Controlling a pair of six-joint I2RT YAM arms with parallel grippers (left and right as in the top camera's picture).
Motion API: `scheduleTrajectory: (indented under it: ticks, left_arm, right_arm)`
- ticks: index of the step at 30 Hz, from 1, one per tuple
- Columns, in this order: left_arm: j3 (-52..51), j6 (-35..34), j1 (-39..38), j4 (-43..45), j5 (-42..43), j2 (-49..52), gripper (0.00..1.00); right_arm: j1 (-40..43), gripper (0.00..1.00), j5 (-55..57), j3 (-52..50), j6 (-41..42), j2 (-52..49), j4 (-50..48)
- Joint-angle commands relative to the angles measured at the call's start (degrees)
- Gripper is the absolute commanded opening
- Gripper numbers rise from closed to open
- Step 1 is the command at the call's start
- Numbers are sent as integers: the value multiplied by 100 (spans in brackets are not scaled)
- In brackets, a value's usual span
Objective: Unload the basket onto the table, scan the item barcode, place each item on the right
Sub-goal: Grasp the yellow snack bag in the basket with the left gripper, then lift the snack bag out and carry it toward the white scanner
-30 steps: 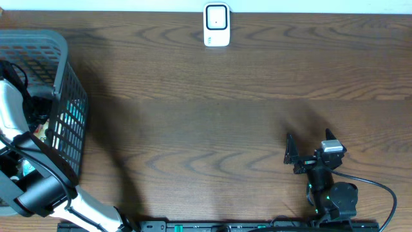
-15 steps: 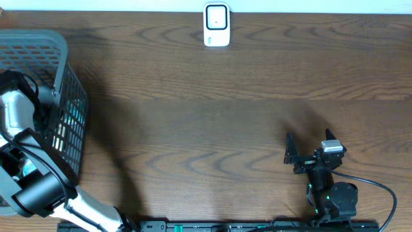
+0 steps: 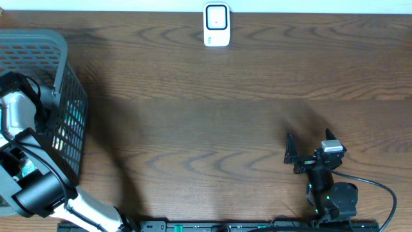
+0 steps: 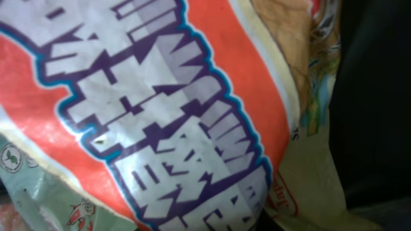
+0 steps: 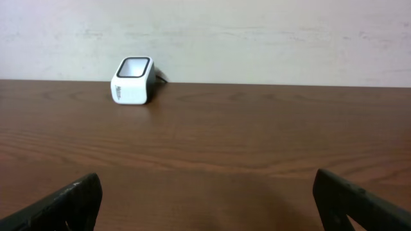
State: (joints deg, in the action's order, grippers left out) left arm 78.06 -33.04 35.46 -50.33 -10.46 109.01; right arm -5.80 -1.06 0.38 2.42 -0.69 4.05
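Note:
An orange snack packet (image 4: 160, 109) with large white and purple lettering fills the left wrist view at very close range; no barcode shows on it. It lies among other packets inside the grey basket (image 3: 61, 58) at the table's left edge. My left arm (image 3: 16, 116) reaches down into that basket, and its fingers show in no view. The white scanner (image 3: 217, 26) stands at the table's far edge, also visible as the scanner (image 5: 133, 80) ahead of the right wrist. My right gripper (image 3: 309, 143) rests near the front right, open and holding nothing (image 5: 207, 183).
A pale green packet (image 4: 38, 192) and a cream-coloured packet (image 4: 308, 173) lie beside the orange one. The basket's mesh wall (image 3: 71, 129) rises next to my left arm. Brown wooden table (image 3: 206, 116) stretches between the basket, scanner and right arm.
My left arm has shifted deeper into the basket over the last second. The right arm and scanner have not moved.

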Motion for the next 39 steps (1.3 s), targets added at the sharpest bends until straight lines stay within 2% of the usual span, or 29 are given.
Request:
scheduleTrajectory:
  ticks: [1, 2, 14, 21, 28, 33, 39]
  left_arm:
    - [-15, -2, 26, -153, -70, -98, 13]
    - [37, -2, 26, -195, -70, -151, 8]
    - [146, -33, 26, 151, -68, -1915, 7]
    - [146, -697, 20, 308, 17, -3329, 7]
    - [146, -734, 20, 697, 1370, -4712, 7]
    - [146, -737, -9, 994, 2365, -5272, 7]
    - [146, -498, -756, 1624, 4000, -5473, 7]
  right_arm:
    - [-42, 99, 7, -7, 74, 35, 26]
    - [-42, 99, 4, -7, 74, 35, 26]
    - [-42, 99, 7, -7, 74, 35, 26]
    - [-42, 99, 4, -7, 74, 35, 26]
    - [-42, 99, 4, -7, 74, 35, 26]
    - [-42, 99, 4, -7, 74, 35, 26]
    - [-42, 99, 4, -7, 74, 35, 26]
